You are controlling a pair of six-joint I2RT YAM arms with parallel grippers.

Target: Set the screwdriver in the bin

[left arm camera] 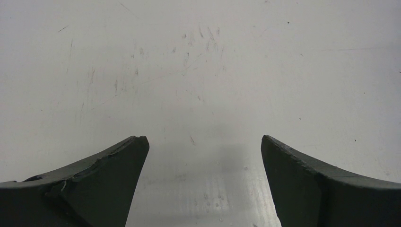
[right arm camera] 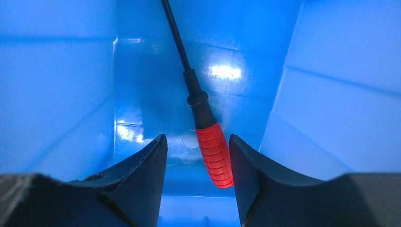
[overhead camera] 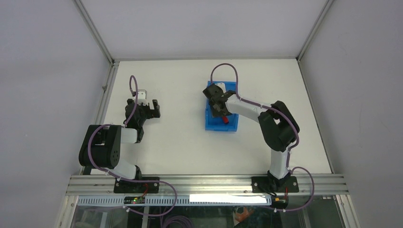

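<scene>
First we look at the right fingers (right arm camera: pixel 137 184). They stand apart and do not pinch anything. The screwdriver (right arm camera: pixel 214 156) has its red handle in the gap between them. It sits close against the finger on the right of the wrist view, with a clear space on its other side. Its thin black shaft points away from us, up across the floor of the bin (right arm camera: pixel 56 94). Blue walls stand on both sides, so the right gripper (right arm camera: pixel 197 142) is down inside the bin. We cannot tell if the screwdriver lies flat or leans.

From above, our right arm (overhead camera: pixel 280 128) rises from its base, bends at the elbow and reaches left and away over the table (overhead camera: pixel 180 142). Its wrist tips down into the bin, which sits near the middle of the table. A bit of red shows just under the gripper, at the near end of the bin.

Our left fingers (left arm camera: pixel 108 179) are wide apart and hold nothing. The left gripper (left arm camera: pixel 203 139) hangs over the scratched table. Our left arm (overhead camera: pixel 107 147) is folded up close to its base, well apart from the bin.
</scene>
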